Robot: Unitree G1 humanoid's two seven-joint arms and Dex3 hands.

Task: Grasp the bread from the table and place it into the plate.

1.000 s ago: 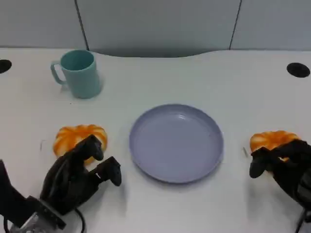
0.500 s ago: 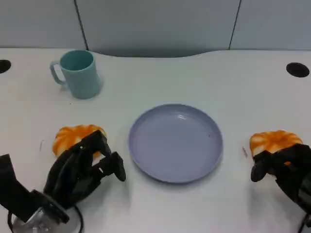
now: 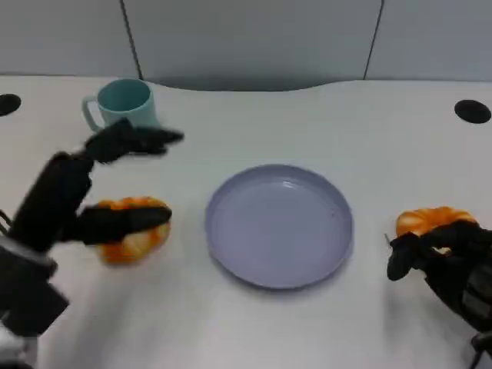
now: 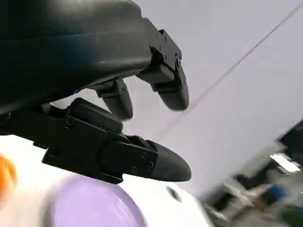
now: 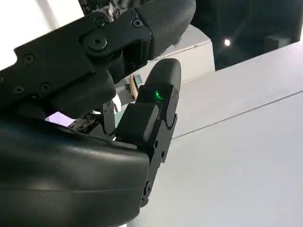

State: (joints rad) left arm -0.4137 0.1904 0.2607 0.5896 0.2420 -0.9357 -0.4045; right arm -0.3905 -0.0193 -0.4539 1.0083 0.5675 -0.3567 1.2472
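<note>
Two orange bread rolls lie on the white table. The left bread [image 3: 129, 244] sits left of the lilac plate [image 3: 231, 257], which holds nothing. My left hand [image 3: 69, 192] is raised over that bread with its fingers spread wide; the lower one crosses the bread's top and the upper ones reach in front of the cup. In the left wrist view the fingers [image 4: 165, 90] stand well apart, with the blurred plate [image 4: 90, 203] and an edge of bread [image 4: 4, 177] beyond. The right bread [image 3: 427, 218] lies right of the plate. My right hand [image 3: 450, 269] hovers above its near side, fingers loosely curled and holding nothing.
A teal cup [image 3: 123, 101] stands at the back left, just behind my left hand's upper fingers. Black cable holes [image 3: 471, 111] mark the table's far corners. A grey partition wall runs along the back edge.
My left hand has lifted from the table's front, swung forward and spread wide over the left bread. The right hand has hardly shifted. Both breads lie where they were.
</note>
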